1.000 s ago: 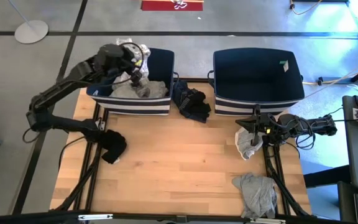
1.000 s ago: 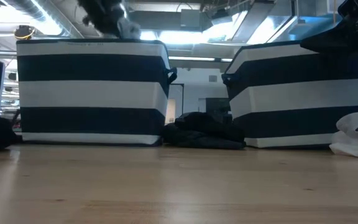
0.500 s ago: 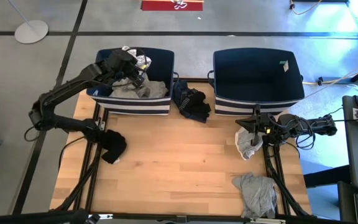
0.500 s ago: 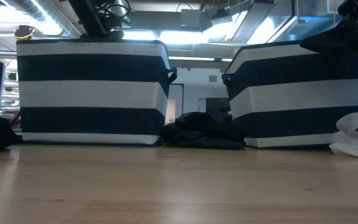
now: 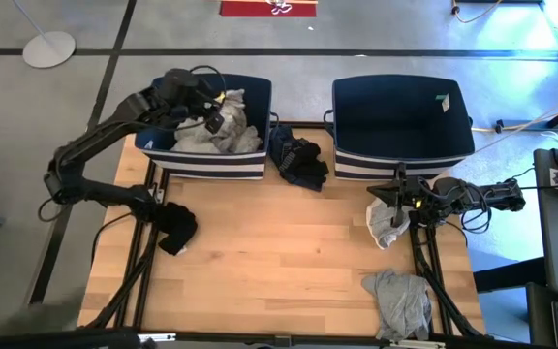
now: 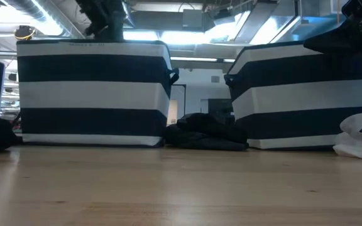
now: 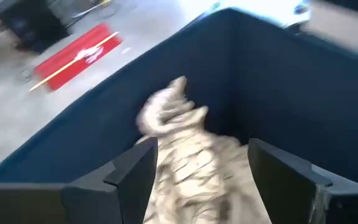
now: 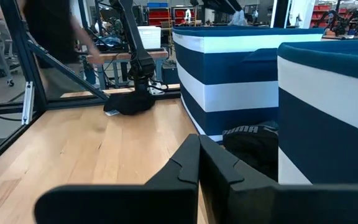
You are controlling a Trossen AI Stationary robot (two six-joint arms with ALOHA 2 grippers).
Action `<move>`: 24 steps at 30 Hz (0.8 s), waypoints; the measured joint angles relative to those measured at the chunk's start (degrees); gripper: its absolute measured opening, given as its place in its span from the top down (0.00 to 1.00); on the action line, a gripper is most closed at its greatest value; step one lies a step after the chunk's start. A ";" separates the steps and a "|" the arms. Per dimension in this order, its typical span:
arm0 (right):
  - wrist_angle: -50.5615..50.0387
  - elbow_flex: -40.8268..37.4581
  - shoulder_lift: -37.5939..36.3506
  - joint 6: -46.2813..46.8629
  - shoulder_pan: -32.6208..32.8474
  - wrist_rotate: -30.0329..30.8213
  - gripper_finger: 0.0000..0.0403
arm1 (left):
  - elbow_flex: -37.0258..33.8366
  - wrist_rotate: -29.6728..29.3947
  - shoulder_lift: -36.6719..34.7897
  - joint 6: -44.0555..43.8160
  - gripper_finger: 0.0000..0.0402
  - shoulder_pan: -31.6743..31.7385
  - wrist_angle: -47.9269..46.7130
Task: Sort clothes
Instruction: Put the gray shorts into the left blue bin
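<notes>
My left gripper (image 5: pixel 213 116) hangs open over the left navy bin (image 5: pixel 264 97). A cream, grey-patterned garment (image 7: pixel 185 155) lies in a bunch in the bin just beyond the fingers, on top of other light clothes (image 5: pixel 206 139). A dark garment (image 5: pixel 296 158) lies on the table between the two bins. A black one (image 5: pixel 176 227) rests at the table's left and a white one (image 5: pixel 387 222) at its right. A grey one (image 5: pixel 400 301) lies at the near right corner. My right gripper (image 5: pixel 398 197) waits shut beside the white garment.
The right navy bin (image 5: pixel 403 155) stands at the far right and holds no clothes that show. Both bins' striped walls (image 6: pixel 93 94) rise along the far edge. Bare wood (image 5: pixel 279 252) stretches across the table's middle. A person (image 8: pixel 55 25) stands in the room beyond the table.
My left gripper has opened over the left bin and let go of the patterned garment. The garment has dropped from the fingers onto the light clothes in the bin.
</notes>
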 joint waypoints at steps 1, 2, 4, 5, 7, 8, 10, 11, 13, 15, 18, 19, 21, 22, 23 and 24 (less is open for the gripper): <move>0.34 0.00 0.01 0.11 0.00 0.00 0.98 | 0.16 1.54 -0.24 0.53 0.40 -0.52 0.60; 0.95 0.00 0.01 0.34 0.00 -0.02 0.98 | 0.18 3.19 -0.48 1.14 0.40 -1.20 1.56; 2.89 0.00 0.02 0.55 0.00 -0.02 0.98 | 0.20 6.29 -0.76 2.15 0.40 -2.92 3.38; 3.68 0.00 0.00 0.57 0.00 -0.02 0.98 | 0.20 7.19 -0.78 2.52 0.40 -3.86 4.12; 4.67 0.00 0.00 0.59 0.00 -0.02 0.98 | 0.20 7.81 -0.78 2.70 0.40 -5.83 5.49; 5.27 0.00 0.02 0.61 0.00 0.00 0.98 | 0.20 7.87 -0.78 2.70 0.40 -6.76 6.01; 6.71 0.00 0.02 0.49 0.00 -0.04 0.98 | 0.20 7.85 -0.78 3.14 0.40 -8.49 6.45; 7.15 0.00 0.02 0.47 0.00 -0.04 0.98 | 0.20 7.84 -0.78 3.40 0.40 -9.31 6.61; 7.55 0.00 0.02 0.39 0.00 -0.10 0.98 | 0.20 7.84 -0.78 3.77 0.40 -10.56 6.58; 8.32 0.00 0.02 0.35 0.00 -0.78 0.98 | 0.20 7.84 -0.78 3.73 0.40 -11.51 6.58; 10.92 0.24 1.55 0.26 0.00 -2.45 0.98 | 0.20 7.84 -0.78 3.97 0.40 -12.34 6.58; 10.87 0.70 2.48 0.23 0.00 -3.00 0.98 | 0.20 7.80 -0.78 3.99 0.40 -12.53 6.57; 9.77 2.92 5.46 0.23 0.00 -3.26 0.98 | 0.20 7.80 -0.78 3.93 0.40 -12.61 6.59; 8.57 4.45 7.26 0.15 0.00 -3.26 0.98 | 0.20 7.80 -0.78 3.88 0.40 -12.61 6.58; 6.86 6.13 9.24 0.09 0.00 -3.25 0.98 | 0.18 7.80 -0.78 3.87 0.40 -12.61 6.57; 4.63 8.04 11.11 0.04 0.00 -3.12 0.98 | 0.18 7.80 -0.78 3.81 0.40 -12.61 6.57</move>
